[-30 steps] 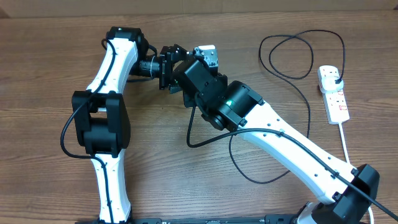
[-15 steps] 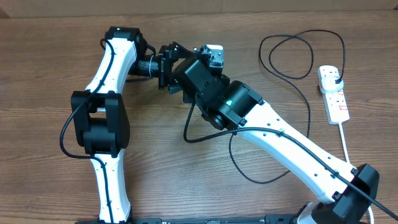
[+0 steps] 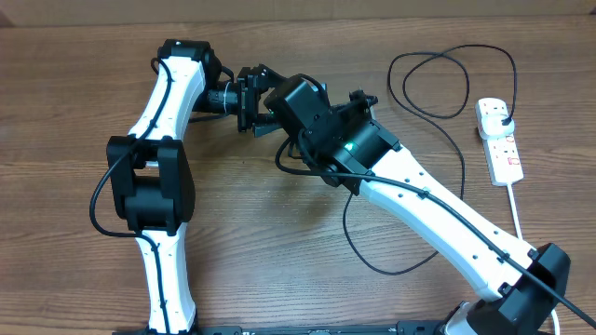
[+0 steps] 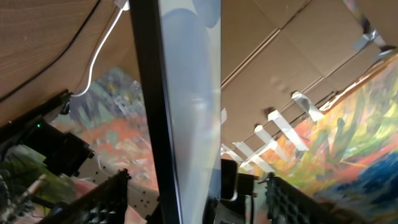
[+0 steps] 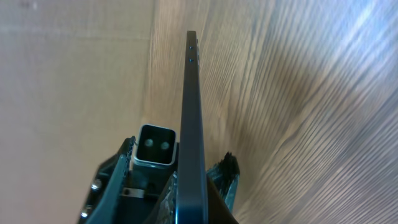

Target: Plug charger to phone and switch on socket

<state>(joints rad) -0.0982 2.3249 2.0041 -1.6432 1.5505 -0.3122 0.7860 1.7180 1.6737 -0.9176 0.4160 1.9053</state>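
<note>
1. The wooden table point(image 3: 74, 233) carries both arms and all the cabling.
2. The right arm point(image 3: 447, 219) reaches diagonally from the near right corner to the far middle. Its black wrist housing point(image 3: 307, 107) lies over the spot where the two arms meet, so from overhead we cannot see what is held there.
3. The left arm point(image 3: 163, 102) stands on the left side and bends rightward to that same spot.
4. The charger point(image 3: 463, 172) sprawls over the right half of the table. Its white plug point(image 3: 501, 115) sits in the far end of the socket. From there the cable makes a wide loop, runs toward us, curls back and passes under the right arm. Its connector tip is hidden, so we cannot tell whether it is in the phone.
5. The socket point(image 3: 503, 149) lies near the right edge, well apart from both grippers, and its white cord point(image 3: 515, 209) trails toward the near edge.
6. The phone point(image 4: 186, 106) is held up where the arms meet. The left wrist view shows its dark edge and pale blue screen at a slant. The right wrist view shows only its thin dark edge.
7. The left gripper point(image 3: 261, 98) has its jaws open around the phone. In the right wrist view, dark fingers point(image 5: 115, 186) flank the phone's near end.
8. From overhead the right gripper is hidden under its own wrist. It holds the phone, but we cannot tell how wide its jaws are.
9. A small dark gripper part with two screw holes sits just beside the phone's edge.
</note>
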